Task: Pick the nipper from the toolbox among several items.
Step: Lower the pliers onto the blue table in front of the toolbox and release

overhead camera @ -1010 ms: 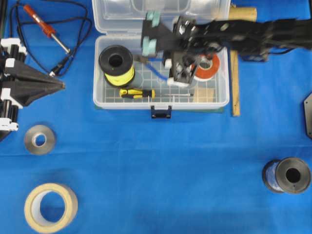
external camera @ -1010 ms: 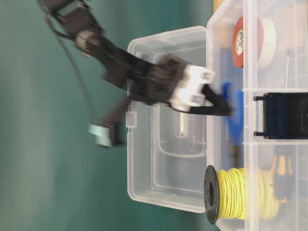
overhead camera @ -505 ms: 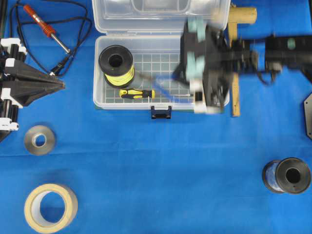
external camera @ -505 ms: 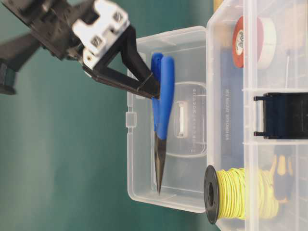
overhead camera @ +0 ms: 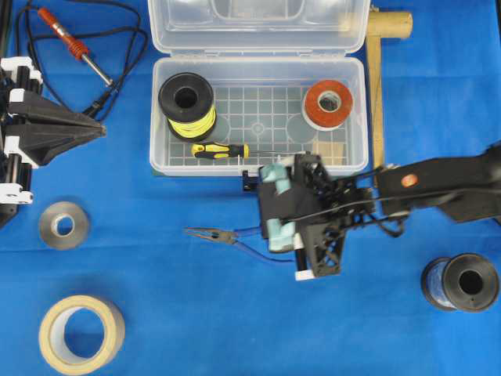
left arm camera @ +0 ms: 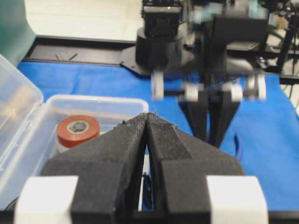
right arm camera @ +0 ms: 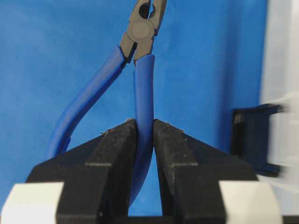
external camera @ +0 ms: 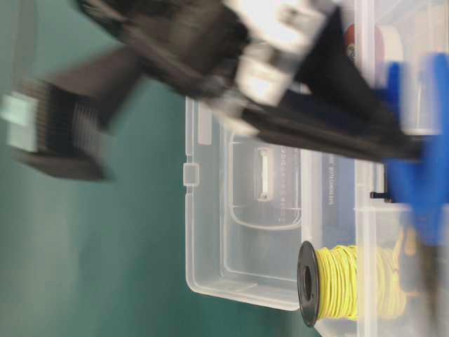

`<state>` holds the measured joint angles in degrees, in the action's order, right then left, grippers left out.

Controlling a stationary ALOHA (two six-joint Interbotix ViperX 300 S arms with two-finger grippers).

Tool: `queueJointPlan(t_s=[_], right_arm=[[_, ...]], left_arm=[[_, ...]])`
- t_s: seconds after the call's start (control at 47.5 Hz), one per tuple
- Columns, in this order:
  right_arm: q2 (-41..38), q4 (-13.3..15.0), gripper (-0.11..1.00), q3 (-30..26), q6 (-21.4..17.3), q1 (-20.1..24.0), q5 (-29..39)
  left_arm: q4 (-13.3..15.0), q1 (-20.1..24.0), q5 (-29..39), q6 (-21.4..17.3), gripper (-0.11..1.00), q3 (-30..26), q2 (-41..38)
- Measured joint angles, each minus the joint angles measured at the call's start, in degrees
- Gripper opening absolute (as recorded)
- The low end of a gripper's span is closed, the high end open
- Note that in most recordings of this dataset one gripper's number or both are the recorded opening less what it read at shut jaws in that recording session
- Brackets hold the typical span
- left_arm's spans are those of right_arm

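Note:
The nipper (overhead camera: 227,235) has blue handles and thin dark jaws. It is outside the clear toolbox (overhead camera: 258,168), low over the blue cloth in front of the dark blue latch (overhead camera: 252,184). My right gripper (overhead camera: 270,240) is shut on one blue handle, clearly so in the right wrist view (right arm camera: 144,122), where the nipper (right arm camera: 143,79) points away from me. The black spool of yellow wire (overhead camera: 186,104), red-and-white tape roll (overhead camera: 328,104), screwdriver (overhead camera: 221,150) and wooden block (overhead camera: 330,152) lie in the box. My left gripper (overhead camera: 100,134) is shut and empty at the far left.
A soldering iron (overhead camera: 66,37) with its cable lies at the back left. A grey roll (overhead camera: 63,224) and a beige tape roll (overhead camera: 81,333) lie at the front left. A dark spool (overhead camera: 462,282) stands at the front right. A wooden stick (overhead camera: 377,110) lies beside the box.
My right gripper has carried the nipper out of the toolbox, toward the front, and over the cloth before the latch. The left arm has not moved.

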<state>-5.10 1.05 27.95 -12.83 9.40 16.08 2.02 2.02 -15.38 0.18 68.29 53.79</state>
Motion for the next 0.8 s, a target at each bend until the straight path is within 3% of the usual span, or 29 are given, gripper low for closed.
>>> queueJointPlan(t_s=[0.379, 0.421, 0.547, 0.631, 0.673, 0.8], right_arm=[[-7.82, -0.7, 0.14, 0.0, -4.75, 0.97, -2.46], [-7.82, -0.7, 0.22, 0.0, -4.75, 0.88, -2.46], [-7.82, -0.7, 0.61, 0.0, -4.75, 0.88, -1.49], [-7.38, -0.7, 0.81, 0.0, -4.75, 0.7, 0.53], [-6.42, -0.62, 0.85, 0.0, -4.75, 0.44, 1.76], [1.14, 0.79, 0.79, 0.7, -4.75, -0.53, 5.01]], left_arm=[[0.0, 0.0, -0.18, 0.0, 0.0, 0.0, 0.09], [0.0, 0.0, -0.18, 0.09, 0.0, 0.0, 0.0], [0.0, 0.0, 0.0, 0.09, 0.0, 0.0, 0.09], [0.0, 0.0, -0.18, 0.09, 0.0, 0.0, 0.09], [0.0, 0.0, -0.18, 0.18, 0.0, 0.09, 0.09], [0.0, 0.0, 0.0, 0.18, 0.0, 0.0, 0.26]])
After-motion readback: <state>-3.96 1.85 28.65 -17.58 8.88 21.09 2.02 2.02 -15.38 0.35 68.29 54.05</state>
